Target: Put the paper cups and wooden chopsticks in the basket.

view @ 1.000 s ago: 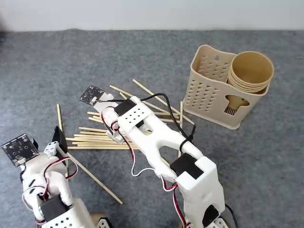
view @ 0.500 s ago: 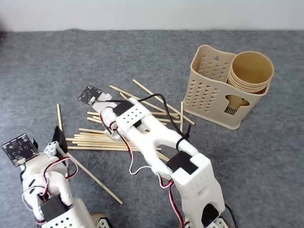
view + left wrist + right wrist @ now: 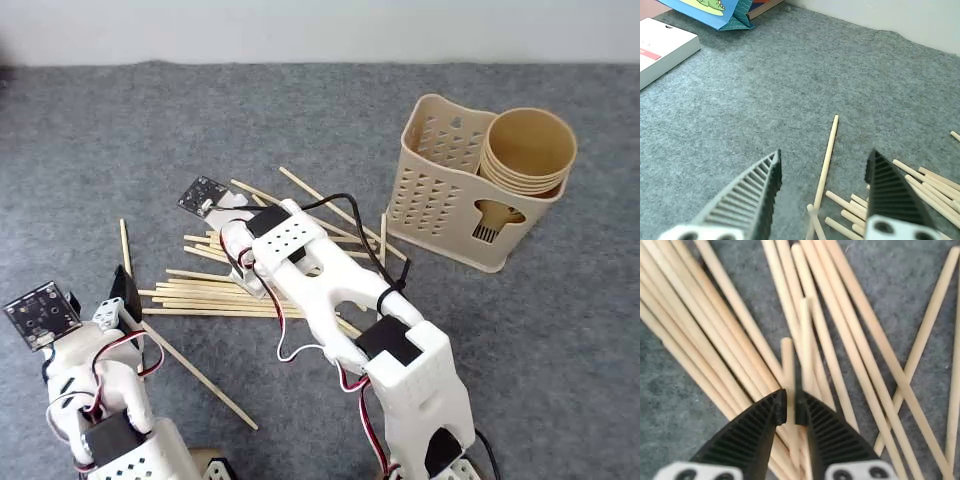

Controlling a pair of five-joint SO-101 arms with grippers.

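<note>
Wooden chopsticks [image 3: 200, 295] lie scattered in a loose pile on the grey carpet, left of the beige perforated basket [image 3: 440, 190]. A stack of paper cups [image 3: 528, 150] stands in the basket's right half. My right gripper [image 3: 791, 400] is down in the pile, its fingers shut on a chopstick [image 3: 787, 365] that runs between the tips. In the high view that right gripper [image 3: 247, 278] sits at the middle of the pile. My left gripper [image 3: 822, 165] is open, low at the pile's left end, with a single chopstick [image 3: 827, 155] lying between its fingers' line.
A long chopstick [image 3: 195, 370] lies diagonally near the left arm's base. A white box [image 3: 662, 47] and a blue sheet [image 3: 715, 10] lie farther off on the carpet in the left wrist view. Bare carpet stretches behind the pile and in front of the basket.
The right arm's wrist has shifted slightly to the right over the pile. The left arm, the basket and the cups have not moved.
</note>
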